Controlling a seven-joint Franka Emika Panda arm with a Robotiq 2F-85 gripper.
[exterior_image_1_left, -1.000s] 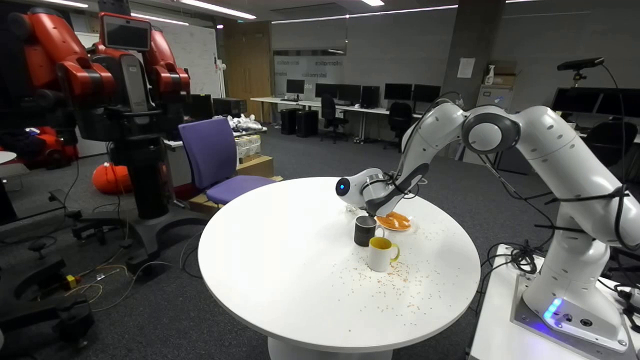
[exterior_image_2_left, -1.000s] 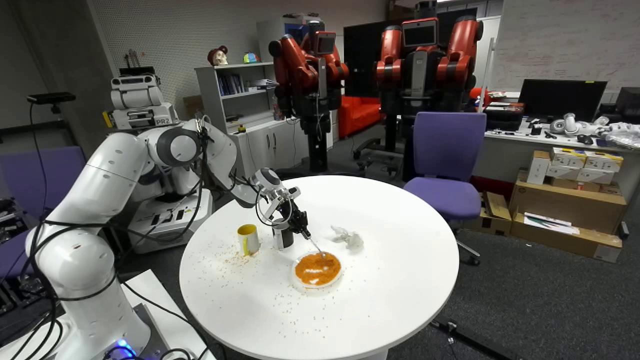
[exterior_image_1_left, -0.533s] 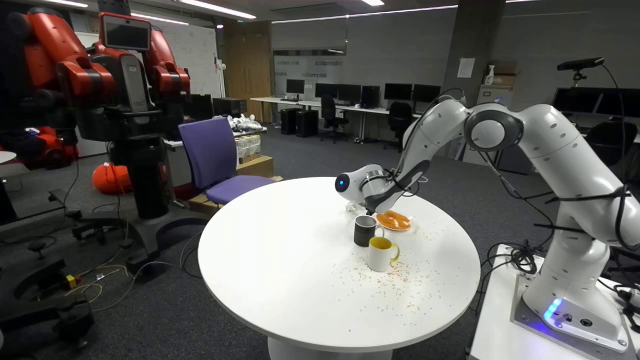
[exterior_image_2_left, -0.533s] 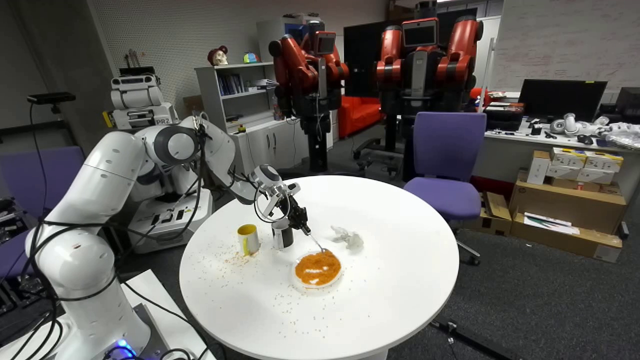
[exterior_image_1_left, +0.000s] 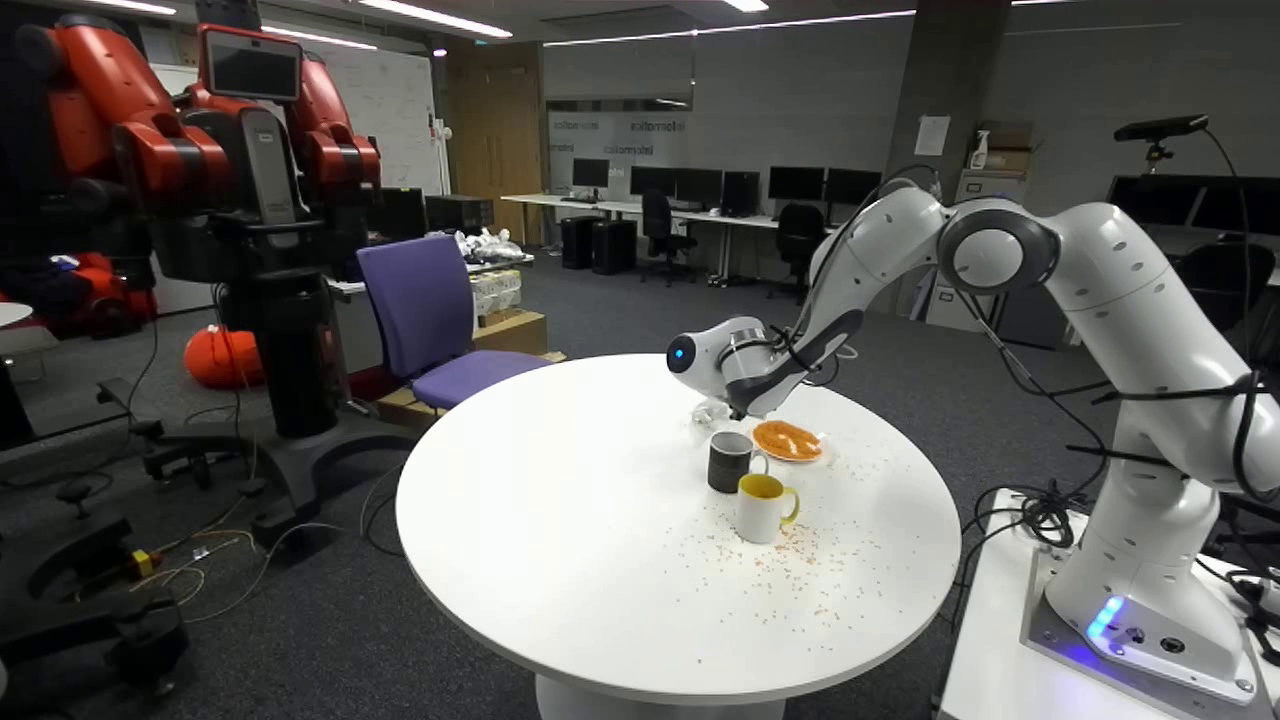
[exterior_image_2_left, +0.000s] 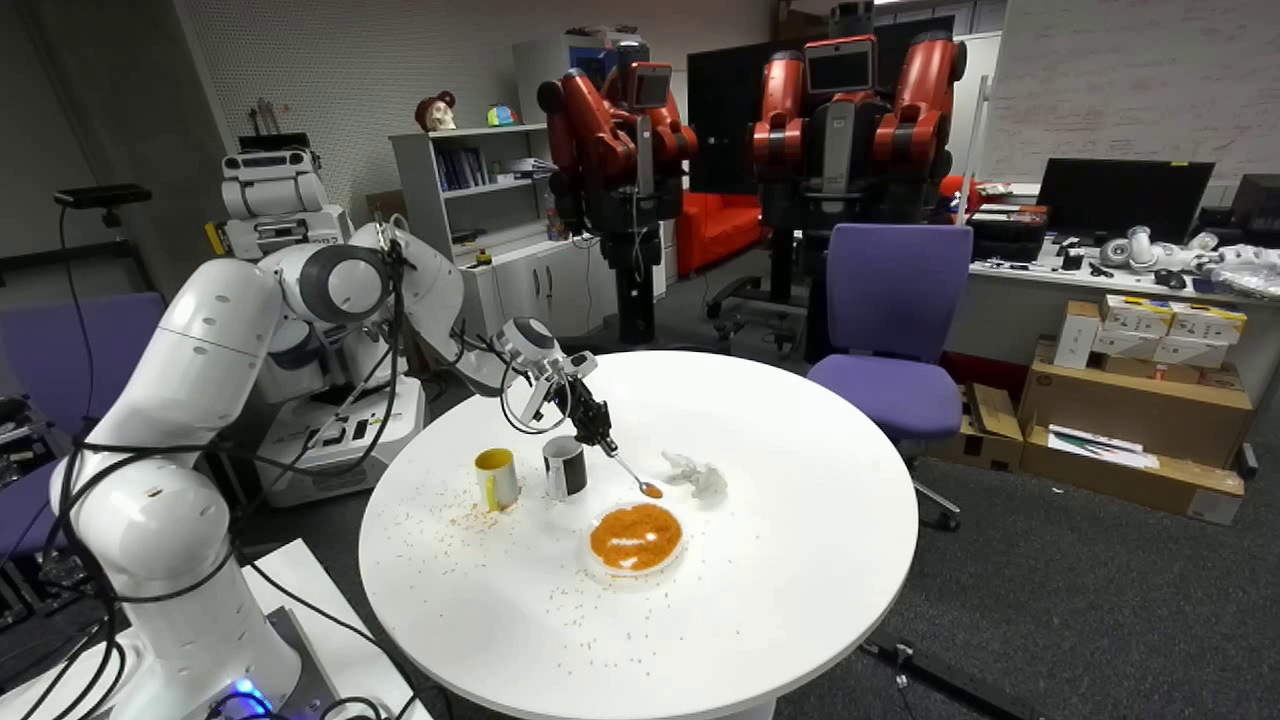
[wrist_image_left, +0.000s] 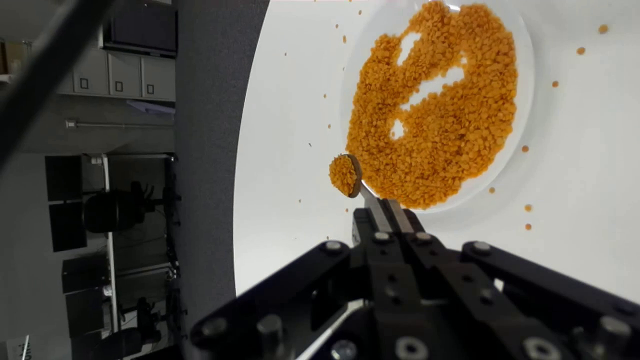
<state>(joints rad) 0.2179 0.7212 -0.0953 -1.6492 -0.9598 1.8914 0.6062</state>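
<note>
The end effector (wrist_image_left: 391, 211) was clamped on a spoon (wrist_image_left: 370, 197), its two fingers pinched together over the handle. The spoon sloped down from the grip, and its bowl bore a heap of grains (wrist_image_left: 342, 174), small and orange. In the wrist view the bowl overlapped the edge of the plate (wrist_image_left: 525, 80); in an exterior view it showed apart from the plate, just past the rim.

The plate was white and lay flat, spread with a layer (wrist_image_left: 450, 130) of the same grains, broken by bare white streaks. Near it lay a crumpled white scrap (exterior_image_2_left: 700, 480). Also near it stood a black mug (exterior_image_1_left: 728, 467), upright, with a white handle. Apart from that, and farther from the plate, stood a white mug (exterior_image_1_left: 757, 518), also upright, yellow inside and with a yellow handle. Stray grains dotted the round white desk (exterior_image_1_left: 580, 500) around the white mug and about the plate.

The arm (exterior_image_2_left: 225, 320) ran back to a white stand (exterior_image_1_left: 985, 640) beside the desk; in an exterior view its wrist hid most of the end effector. Past the desk were a purple chair (exterior_image_2_left: 897, 290) and two red robots (exterior_image_2_left: 838, 150).
</note>
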